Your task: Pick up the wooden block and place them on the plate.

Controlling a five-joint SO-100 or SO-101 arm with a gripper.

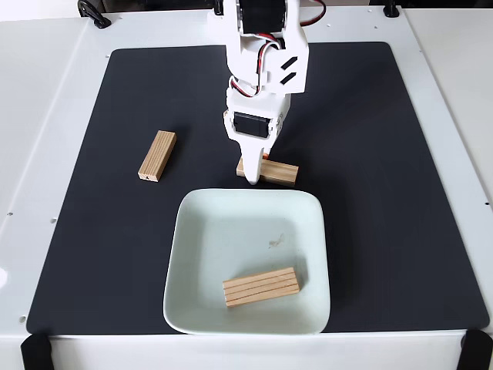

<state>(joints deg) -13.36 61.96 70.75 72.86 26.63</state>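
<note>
Three wooden blocks show in the fixed view. One wooden block (260,286) lies inside the plate (202,231), near its front edge. A second wooden block (157,156) rests on the black mat to the left. The third wooden block (281,173) lies on the mat just behind the plate's far rim. My gripper (258,168) points down onto this block's left end. Its white finger (252,163) crosses the near side, and an orange tip (266,155) shows at the far side. How tightly the fingers hold the block is hidden.
A black mat (370,154) covers most of the white table (46,116). The white arm (266,54) reaches in from the far edge. Black clamps sit at the table's corners.
</note>
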